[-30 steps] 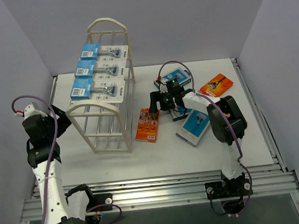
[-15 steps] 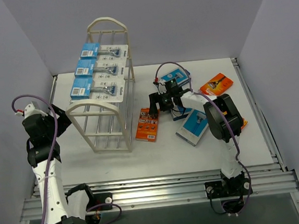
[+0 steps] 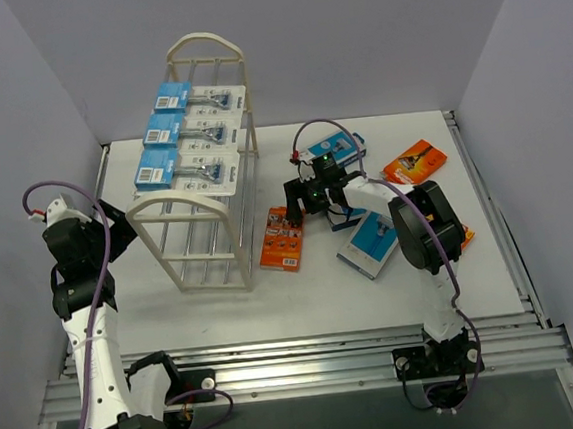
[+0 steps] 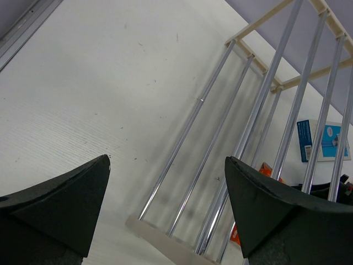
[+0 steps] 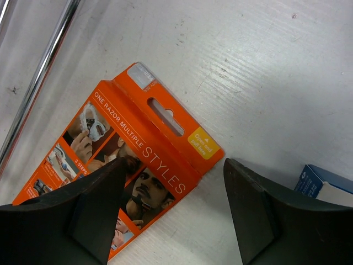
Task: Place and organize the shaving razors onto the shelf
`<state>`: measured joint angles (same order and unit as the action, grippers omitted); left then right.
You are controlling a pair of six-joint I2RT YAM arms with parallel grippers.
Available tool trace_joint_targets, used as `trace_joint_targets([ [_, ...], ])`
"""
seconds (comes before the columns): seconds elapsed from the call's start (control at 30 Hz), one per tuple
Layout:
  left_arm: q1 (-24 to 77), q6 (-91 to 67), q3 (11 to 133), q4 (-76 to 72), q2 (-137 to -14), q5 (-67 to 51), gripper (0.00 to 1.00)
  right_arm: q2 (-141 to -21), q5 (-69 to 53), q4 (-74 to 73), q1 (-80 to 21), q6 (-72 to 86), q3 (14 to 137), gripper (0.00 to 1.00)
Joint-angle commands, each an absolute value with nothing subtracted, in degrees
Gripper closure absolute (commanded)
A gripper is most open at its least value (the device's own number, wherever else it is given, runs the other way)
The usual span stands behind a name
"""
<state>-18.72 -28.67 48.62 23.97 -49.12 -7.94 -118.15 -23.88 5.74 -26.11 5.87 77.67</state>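
Observation:
The cream-white shelf (image 3: 205,197) stands at the left-centre with three blue-and-white blister razor packs (image 3: 187,133) on its top tier. An orange razor box (image 3: 283,239) lies flat on the table beside the shelf; it also shows in the right wrist view (image 5: 116,165). My right gripper (image 3: 297,195) is open just above this box's far end, its left finger over the box, its right finger over bare table (image 5: 174,187). Blue-and-white boxes (image 3: 371,243) and another orange box (image 3: 414,161) lie to the right. My left gripper (image 4: 165,182) is open and empty, facing the shelf's lower rods (image 4: 220,160).
A blue-and-white box (image 3: 333,148) lies behind the right arm, and another pack corner (image 5: 325,185) shows at the right wrist view's edge. White walls close in the table on three sides. Metal rails (image 3: 300,369) run along the near edge.
My right gripper has moved a little to the left, toward the far end of the orange box beside the shelf. The left arm has not moved.

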Motion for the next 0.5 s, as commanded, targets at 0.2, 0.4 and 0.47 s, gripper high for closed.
trace_joint_targets([
  [0.2,-18.46,-28.12,49.04,22.76,-48.87,-9.23,0.06,-115.84,-23.99,2.99,-28.03,2.64,81.38,0.34],
  [0.4,-18.46,-28.21,49.04,22.76,-48.87,-9.4,0.06,-119.09,-25.3,1.67,-30.76,0.88,83.14,0.37],
  [0.47,-18.46,-28.21,49.13,22.76,-48.87,-9.32,0.06,-120.23,-25.49,1.32,-31.38,0.62,83.5,0.39],
])
